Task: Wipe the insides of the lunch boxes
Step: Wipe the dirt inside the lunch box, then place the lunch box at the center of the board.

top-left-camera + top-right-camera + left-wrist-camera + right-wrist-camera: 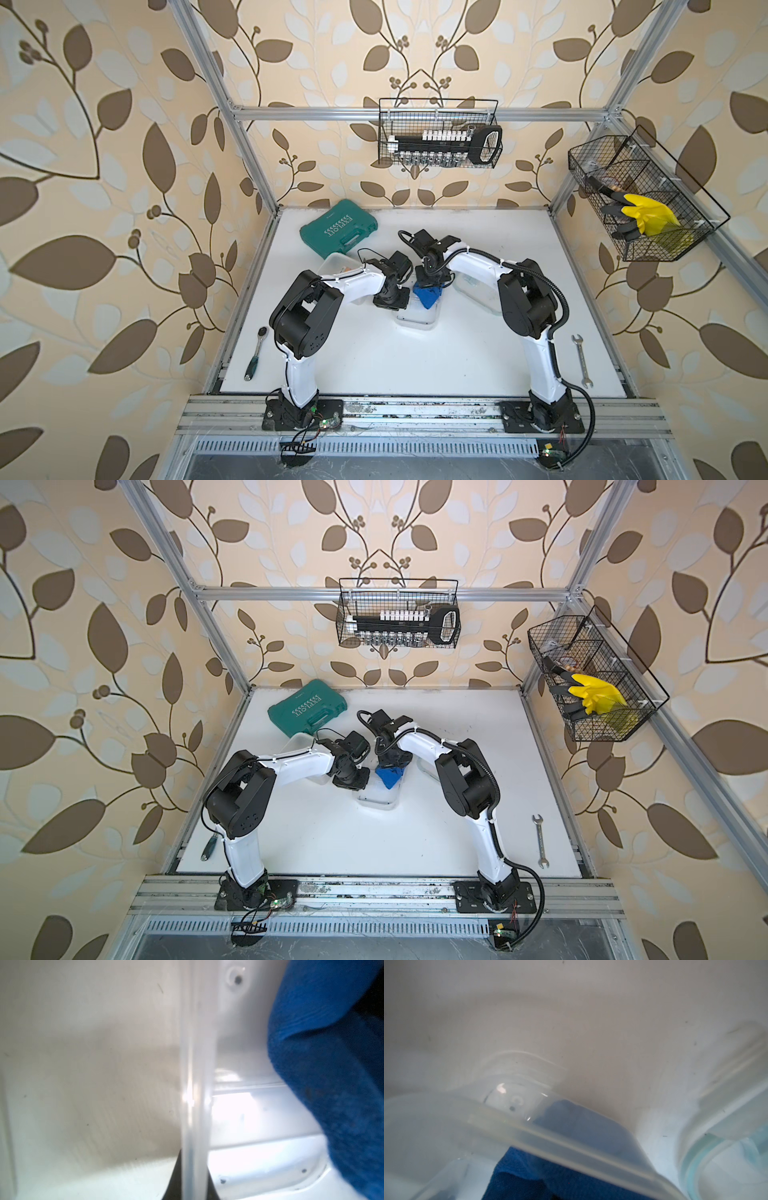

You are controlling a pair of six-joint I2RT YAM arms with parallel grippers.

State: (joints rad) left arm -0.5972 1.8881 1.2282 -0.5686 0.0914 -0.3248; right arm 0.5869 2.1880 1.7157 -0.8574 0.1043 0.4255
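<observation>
A clear lunch box point(419, 321) point(376, 799) stands at the table's middle. My left gripper point(392, 301) point(194, 1188) is shut on its left wall point(194, 1084), one jaw inside and one outside. A blue cloth point(428, 296) point(390, 776) point(332, 1074) hangs into the box. My right gripper point(430, 286) point(571, 1196) is shut on the cloth point(542, 1176), below the box's rim point(571, 1147). A second clear lunch box point(337, 264) point(298, 744) stands behind my left forearm, partly hidden.
A green tool case point(338, 226) lies at the back left. A clear plastic piece with a teal seal point(473, 291) point(716, 1157) sits under my right forearm. A ratchet point(255, 353) lies at the left edge and a spanner point(581, 360) at the right. Wire baskets point(440, 133) hang on the walls.
</observation>
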